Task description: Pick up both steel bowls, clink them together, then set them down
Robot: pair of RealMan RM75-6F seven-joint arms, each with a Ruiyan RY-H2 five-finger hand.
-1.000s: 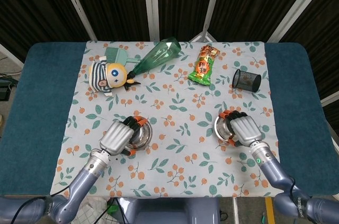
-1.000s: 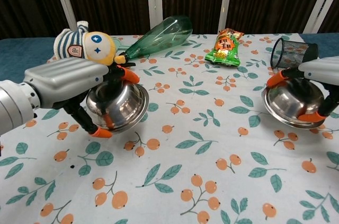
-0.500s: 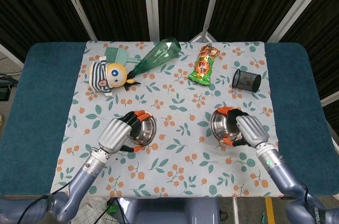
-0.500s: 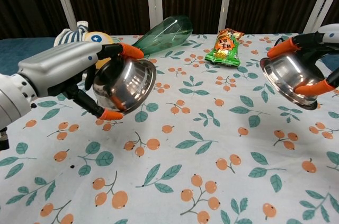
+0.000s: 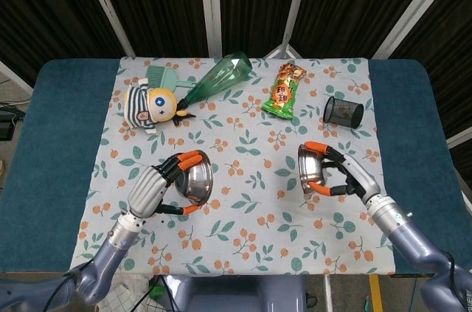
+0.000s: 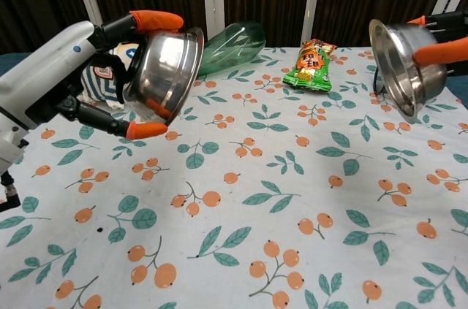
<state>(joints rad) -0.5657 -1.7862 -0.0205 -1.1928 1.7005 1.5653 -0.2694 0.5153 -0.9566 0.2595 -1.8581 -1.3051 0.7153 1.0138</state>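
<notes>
A: What surface was under the work?

B: A table covered with a white cloth printed with orange berries and green leaves, laid over teal padding, with dark slatted panels behind.

A: Nearest items?

B: The left hand, grey-shelled with orange fingertips, gripped the left steel bowl, fingers clamped over its rim and rounded wall. The bowl was off the cloth, tipped on its side, its mouth turned inward. The right hand held the right steel bowl the same way, fingers clasped around the outer wall, mouth facing the other bowl. The two polished bowls were well apart.

A: Further back?

B: A striped plush doll with a round yellow face lay at far left, a green dustpan just behind it. A translucent green plastic bottle lay on its side beside the doll. A glossy snack packet lay flat, and a black mesh cup lay tipped at far right.
</notes>
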